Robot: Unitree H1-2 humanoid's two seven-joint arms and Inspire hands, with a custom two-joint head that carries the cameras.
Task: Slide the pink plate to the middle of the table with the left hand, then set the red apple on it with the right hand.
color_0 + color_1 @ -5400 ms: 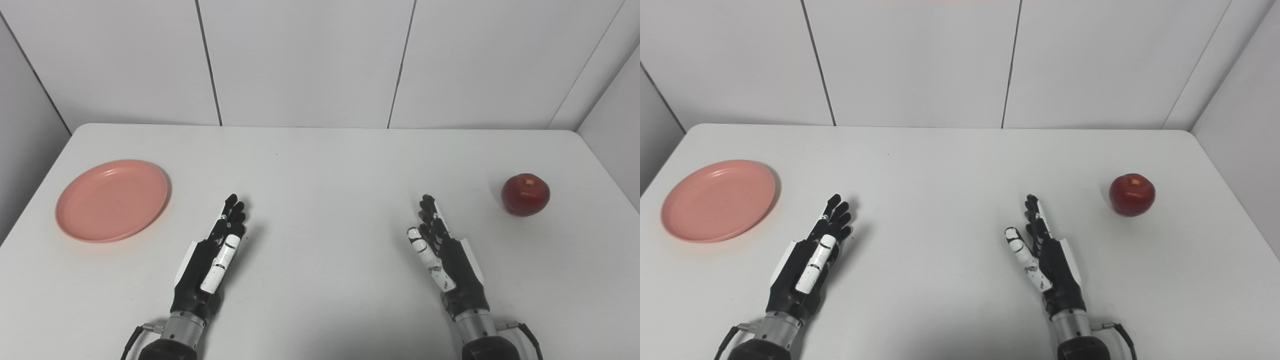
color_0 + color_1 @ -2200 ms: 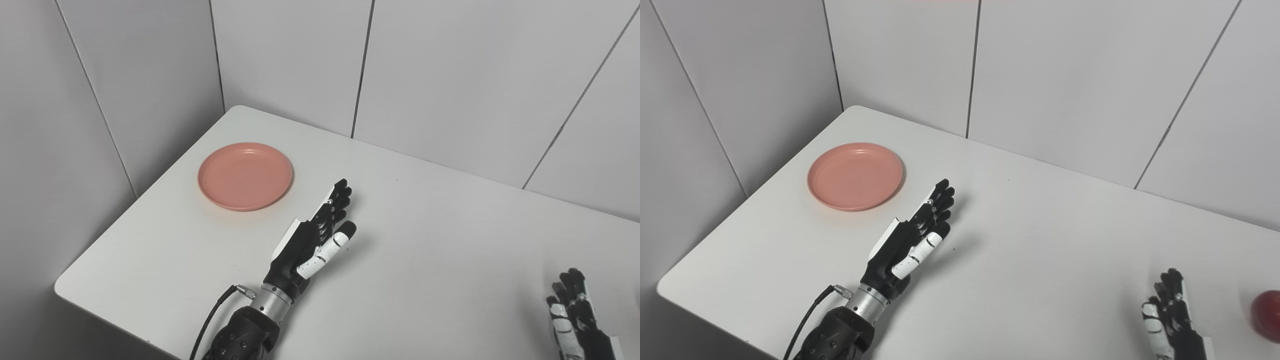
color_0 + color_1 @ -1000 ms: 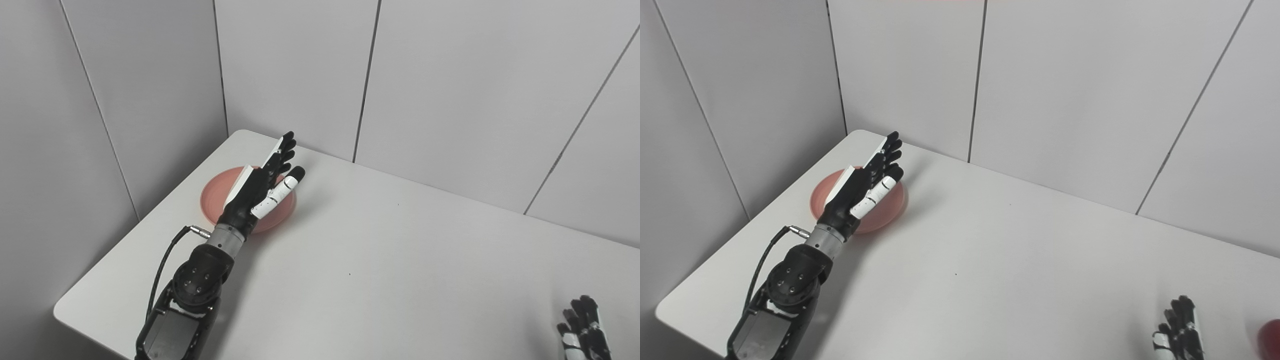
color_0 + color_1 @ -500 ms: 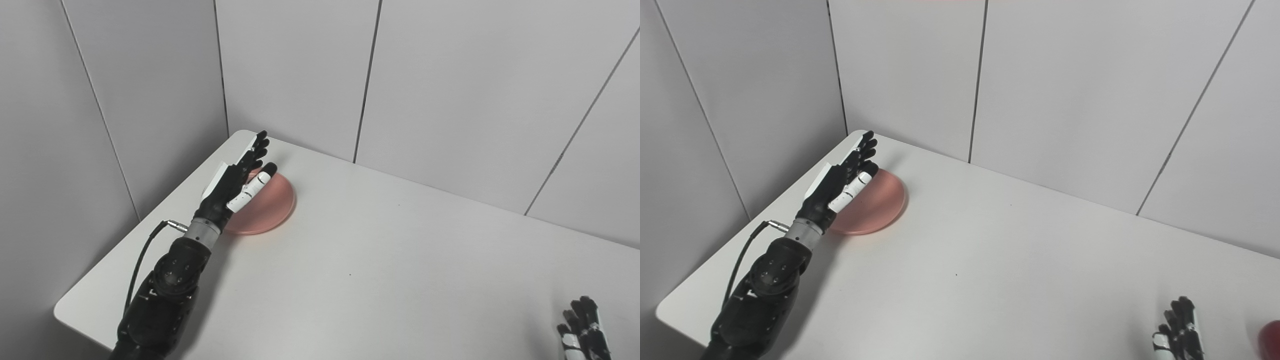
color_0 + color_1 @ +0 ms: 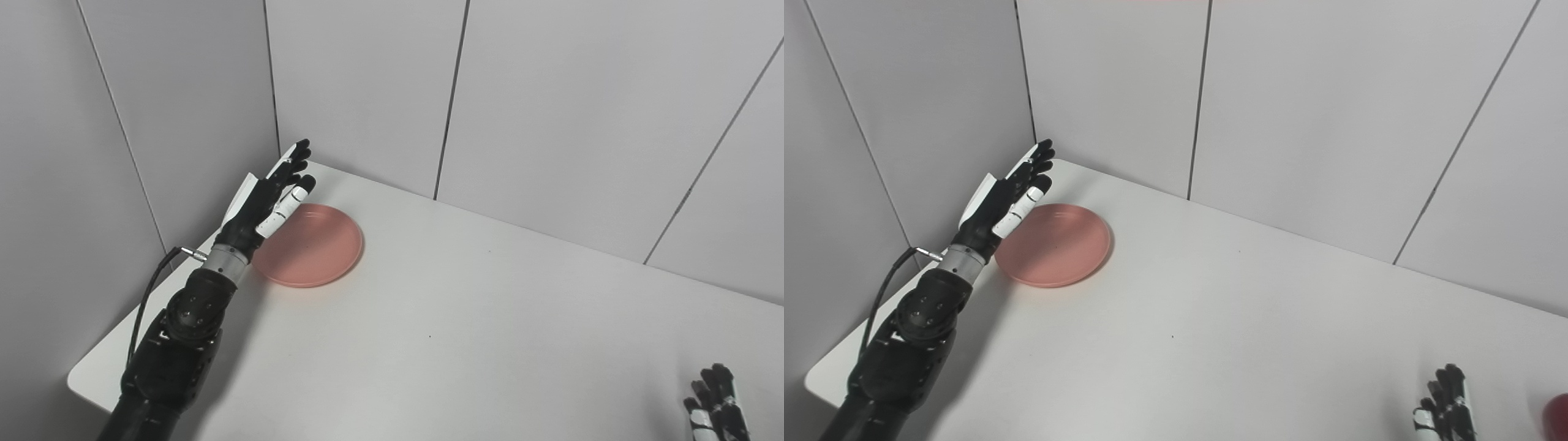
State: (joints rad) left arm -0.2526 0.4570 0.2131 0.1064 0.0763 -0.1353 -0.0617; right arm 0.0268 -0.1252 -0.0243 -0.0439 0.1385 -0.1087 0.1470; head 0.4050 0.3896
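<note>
Left robot hand (image 5: 264, 200) moved beyond one plate (image 5: 312, 248).

The left arm reaches far out along the left side, its dark forearm rising from the bottom edge with a thin cable looping off the silver wrist. The left hand (image 5: 264, 204) is flat and edge-on, fingers (image 5: 1034, 164) straight and close together, the white-sleeved thumb lying alongside them, holding nothing. Down in the bottom right corner only the fingertips of the right hand (image 5: 1444, 405) show, pointing up and slightly spread, the rest cut off.
</note>
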